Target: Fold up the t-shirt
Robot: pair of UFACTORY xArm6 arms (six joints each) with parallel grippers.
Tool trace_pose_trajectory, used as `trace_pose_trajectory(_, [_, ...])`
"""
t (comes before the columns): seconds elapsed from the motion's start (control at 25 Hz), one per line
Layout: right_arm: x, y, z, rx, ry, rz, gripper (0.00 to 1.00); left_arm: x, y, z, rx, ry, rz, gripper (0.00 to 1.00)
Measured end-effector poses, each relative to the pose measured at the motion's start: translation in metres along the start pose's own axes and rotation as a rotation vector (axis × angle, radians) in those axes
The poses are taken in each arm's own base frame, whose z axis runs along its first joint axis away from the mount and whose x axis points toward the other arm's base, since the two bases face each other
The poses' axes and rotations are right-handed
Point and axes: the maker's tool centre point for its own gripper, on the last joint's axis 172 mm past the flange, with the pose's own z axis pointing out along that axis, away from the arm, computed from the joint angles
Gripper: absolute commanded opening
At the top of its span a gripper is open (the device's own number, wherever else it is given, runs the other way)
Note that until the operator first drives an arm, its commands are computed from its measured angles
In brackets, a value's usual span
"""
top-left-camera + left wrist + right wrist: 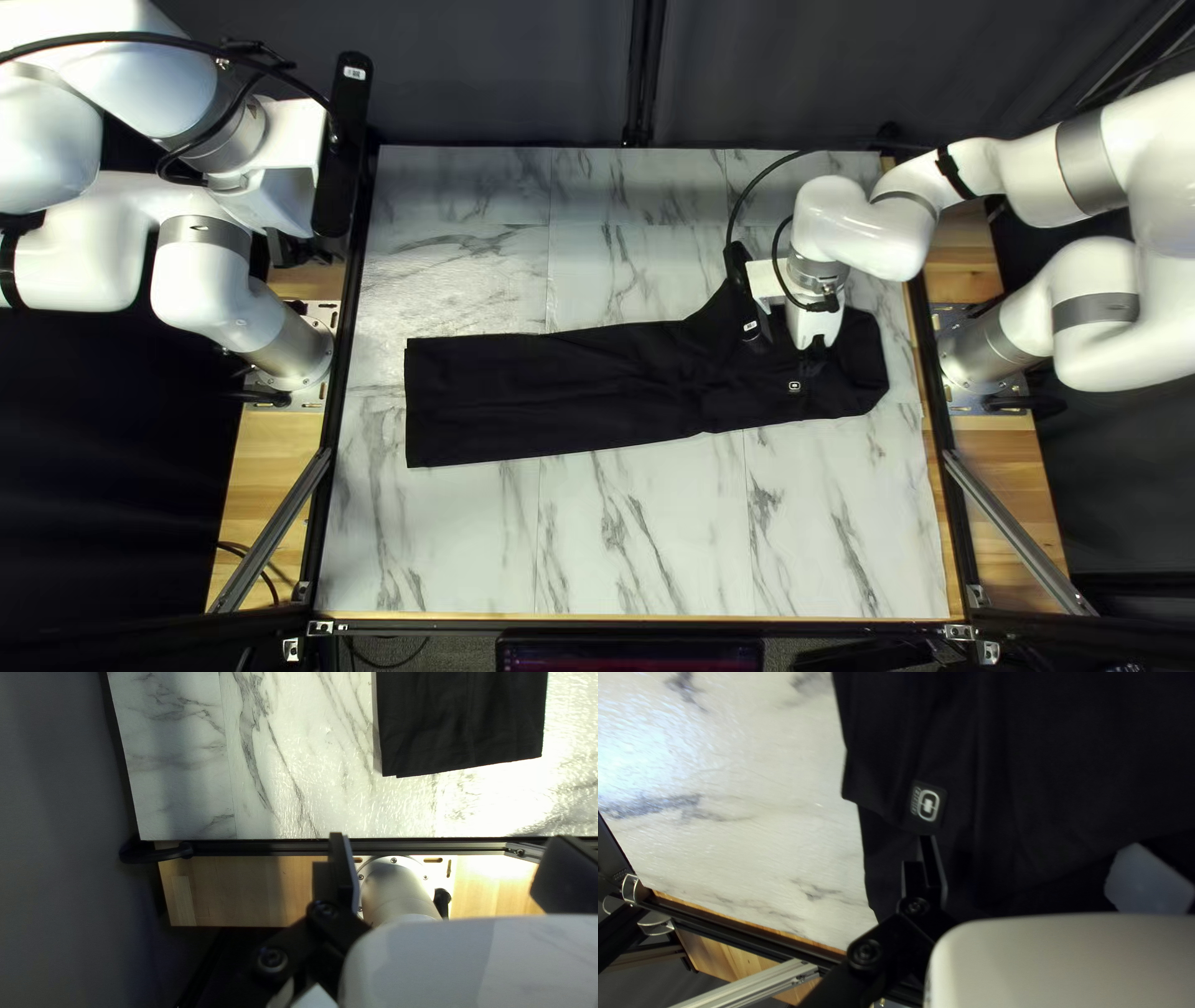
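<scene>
Found over the right part of the shirt (pixel 560 386): right hand (pixel 1033 840), wide, with nothing gripped, one finger just beside the patch (pixel 928 804). Found beyond the left edge of the bench (pixel 436 548): left hand (pixel 448 837), also wide, well apart from the shirt. Shirt laid on the bench in a long left-to-right strip, uneven at the right end, squarer at the left. Lengthwise folding apparently done; crosswise folding probably next. Main risk: top layer pinched alone, from too shallow a grip, with lower layers left behind. Further risk: strip skewed or bunched, from a one-sided pull. Hidden under the right hand: some of the shirt. Not discernible, black on black: layer count, collar, sleeves, fingertip contact.
</scene>
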Motion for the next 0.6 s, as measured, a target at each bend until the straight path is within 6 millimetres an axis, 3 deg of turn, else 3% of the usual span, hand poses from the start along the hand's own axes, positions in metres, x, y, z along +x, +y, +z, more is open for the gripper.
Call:
trace_pose_trajectory(0.44, [0.0031, -0.0043, 0.0040, -0.006, 0.034, -0.024, 1.00, 0.0000, 0.0000, 0.0000, 0.000, 0.000, 0.000, 1.00])
trace_pose_trajectory(0.56, [0.0040, -0.0025, 0.0046, -0.006, 0.036, -0.025, 0.66, 0.0000, 0.0000, 0.0000, 0.000, 0.000, 0.000, 1.00])
trace_pose_trajectory(0.6, [0.0040, -0.0017, 0.0048, -0.006, 0.037, -0.024, 0.11, 0.0000, 0.0000, 0.0000, 0.000, 0.000, 0.000, 1.00])
